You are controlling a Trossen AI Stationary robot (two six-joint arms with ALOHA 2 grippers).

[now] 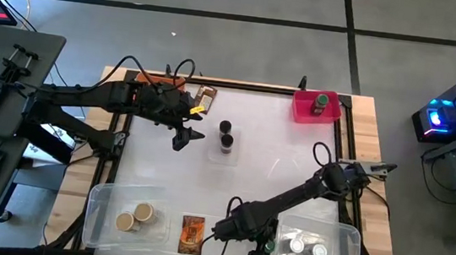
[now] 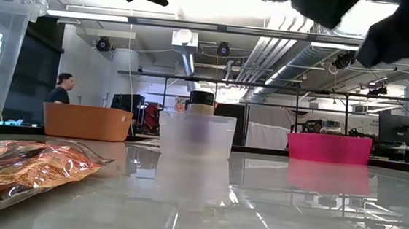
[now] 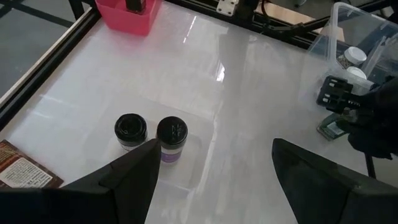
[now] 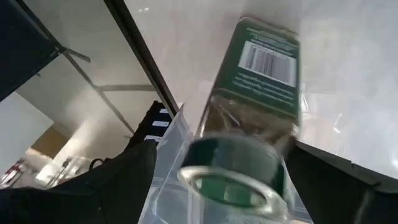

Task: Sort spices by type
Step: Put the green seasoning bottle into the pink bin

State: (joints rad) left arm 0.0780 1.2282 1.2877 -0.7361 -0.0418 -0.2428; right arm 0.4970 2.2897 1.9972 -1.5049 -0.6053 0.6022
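Right gripper [image 1: 261, 251] at the counter's [image 1: 276, 158] near edge, fingers spread wide around a green-capped jar [image 4: 239, 134], beside the clear tub [image 1: 343, 241] of white-capped jars [image 1: 306, 249]. Left gripper [image 1: 186, 134] hovers empty, fingers parted, beside two dark-capped jars [image 1: 225, 137] mid-counter. Another green-capped jar stands in the pink bin [image 1: 304, 110]; tan-capped jars [image 1: 134, 217] and a packet [image 1: 191, 233] lie near the front.

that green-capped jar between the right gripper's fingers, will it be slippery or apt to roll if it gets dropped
The green-capped jar looks clear and smooth-walled, so probably somewhat slippery. It seems square-sided, so it likely wouldn't roll far if it landed on its side. The right gripper is spread wide around it; it probably feels light.
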